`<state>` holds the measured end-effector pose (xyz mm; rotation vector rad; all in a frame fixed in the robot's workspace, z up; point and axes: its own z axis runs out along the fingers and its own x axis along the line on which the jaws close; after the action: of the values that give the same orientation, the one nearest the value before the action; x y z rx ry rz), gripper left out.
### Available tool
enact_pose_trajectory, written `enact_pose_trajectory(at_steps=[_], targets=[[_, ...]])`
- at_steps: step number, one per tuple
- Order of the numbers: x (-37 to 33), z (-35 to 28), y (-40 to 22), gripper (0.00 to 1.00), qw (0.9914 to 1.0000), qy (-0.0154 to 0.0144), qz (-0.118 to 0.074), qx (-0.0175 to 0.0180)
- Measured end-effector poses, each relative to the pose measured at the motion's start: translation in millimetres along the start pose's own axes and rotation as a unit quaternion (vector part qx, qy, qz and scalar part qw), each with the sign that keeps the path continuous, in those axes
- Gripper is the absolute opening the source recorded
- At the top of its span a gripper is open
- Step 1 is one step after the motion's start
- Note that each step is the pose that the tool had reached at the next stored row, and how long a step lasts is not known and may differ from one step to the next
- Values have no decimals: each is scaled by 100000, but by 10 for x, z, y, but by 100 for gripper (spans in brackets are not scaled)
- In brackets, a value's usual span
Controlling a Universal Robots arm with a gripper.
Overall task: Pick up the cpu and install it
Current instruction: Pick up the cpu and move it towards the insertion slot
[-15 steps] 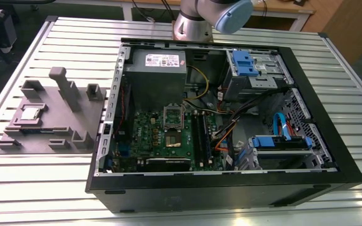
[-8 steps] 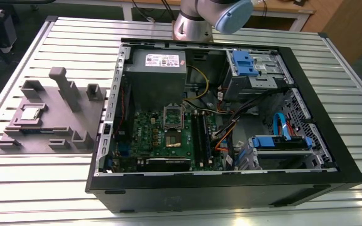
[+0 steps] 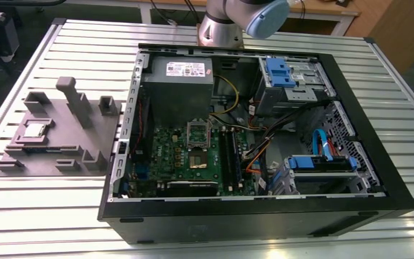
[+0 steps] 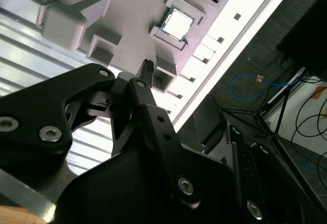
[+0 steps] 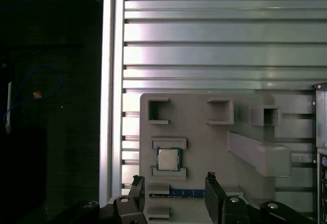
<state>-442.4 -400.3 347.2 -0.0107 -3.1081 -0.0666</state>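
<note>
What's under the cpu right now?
The cpu lies flat in a recess of the grey moulded plate, between two raised brackets. The recess floor beneath it is covered.

The cpu (image 5: 167,158) has a shiny silver metal top. The moulded plate (image 5: 204,122) under it, at nine o'clock of the dull black computer case (image 3: 264,221) in the exterior view, looks like matt grey plastic. The table (image 3: 84,59) is ribbed metal with a brushed sheen. The gripper (image 5: 173,179) is matt black with bright metal screws (image 4: 51,133).

Access from above to the cpu (image 5: 167,158) is unobstructed; 2 low brackets (image 5: 169,143) flank it; tall post (image 5: 258,155) stands apart.
</note>
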Motion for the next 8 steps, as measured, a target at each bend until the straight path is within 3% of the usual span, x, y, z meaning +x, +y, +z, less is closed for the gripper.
enact_pose_trajectory(at_steps=[2,8], targets=[[-2,75,-4,59,100000,-5,-28,-3],[-3,91,-7,59,100000,22,-61,2]])
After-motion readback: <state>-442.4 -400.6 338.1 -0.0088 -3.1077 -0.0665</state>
